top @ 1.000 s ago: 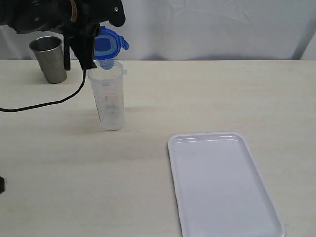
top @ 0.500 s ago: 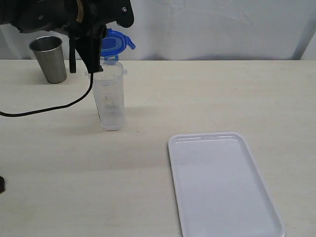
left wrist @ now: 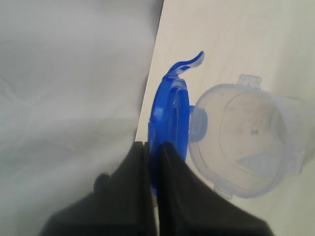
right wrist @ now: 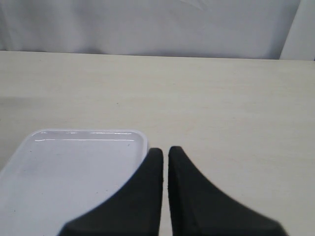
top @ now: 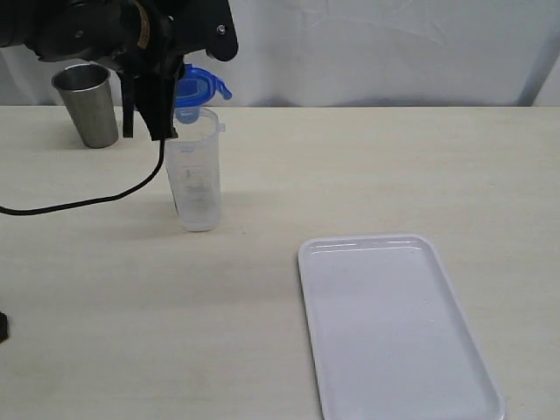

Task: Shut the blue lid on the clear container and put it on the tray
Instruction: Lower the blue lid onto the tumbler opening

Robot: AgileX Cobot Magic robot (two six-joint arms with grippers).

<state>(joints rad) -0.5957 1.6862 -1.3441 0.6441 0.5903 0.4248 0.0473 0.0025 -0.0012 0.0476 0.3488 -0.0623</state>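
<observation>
Showing, at far left near the back of the pale table (top: pixel 394 166), a grey steel cup (top: pixel 86 105) standing upright, its inside partly visible from this angle. Hanging in the air from the left gripper, a black cable (top: pixel 79 203). Just right of the cup, showing the left gripper (top: pixel 150 129) clamping tight on the edge of the blue lid (top: pixel 199 85), holding it tilted on edge just above the rim of the clear container (top: pixel 194 175). Standing upright and uncovered, the container showing only translucent walls with faint printed marks. Looking down from the left wrist, showing the lid (left wrist: pixel 170 118) beside the open mouth (left wrist: pixel 246 142), one snap flap sticking out and another overlapping the rim; not telling whether touching. Further right and nearer the viewer, well apart, lying flat, the white tray (top: pixel 398 332). Hovering by its corner (right wrist: pixel 74 167), the right gripper (right wrist: pixel 165 152), jaws pressed together on nothing.
</observation>
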